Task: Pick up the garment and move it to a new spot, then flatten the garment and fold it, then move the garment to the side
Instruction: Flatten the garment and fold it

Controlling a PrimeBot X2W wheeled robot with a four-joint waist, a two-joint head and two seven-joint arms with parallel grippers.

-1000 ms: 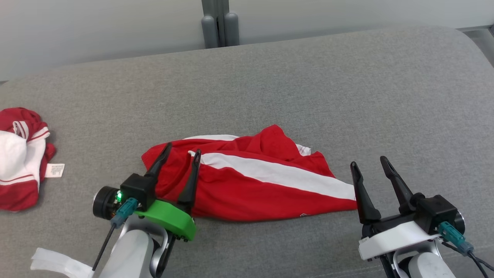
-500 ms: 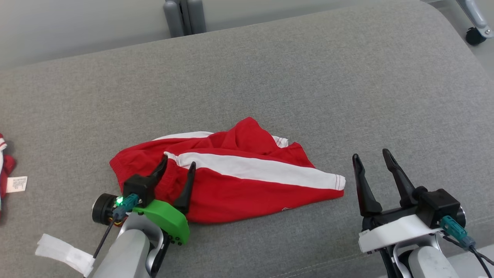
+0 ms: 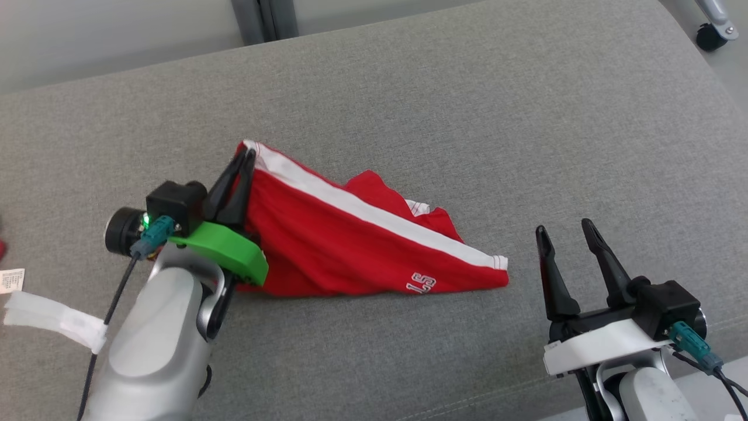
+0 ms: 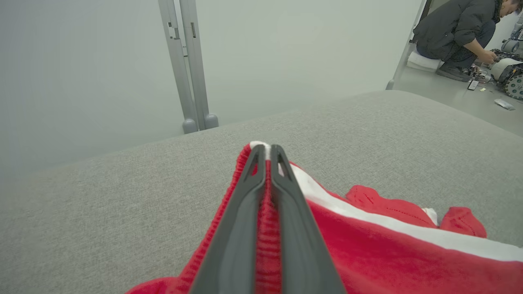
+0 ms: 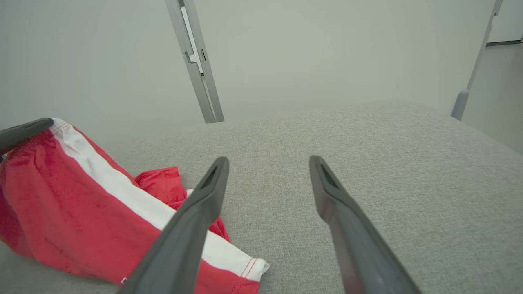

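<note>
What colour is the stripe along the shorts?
White stripe on red shorts; clearest in the head view.

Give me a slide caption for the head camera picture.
Left claw shut on one end of the red shorts on the grey cushion; right claw open nearby.

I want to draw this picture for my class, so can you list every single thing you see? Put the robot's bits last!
shorts: one, red with a white stripe, lying on the cushion with the left end held up
cushion: one, grey, under everything
post: one, grey metal, behind the cushion
wheel: one, black, on the floor at the far right
label: one, white, on the cushion at the far left
left gripper: one, dark fingers, shut on the shorts' edge
right gripper: one, dark fingers, open, just right of the shorts, not touching them
</note>
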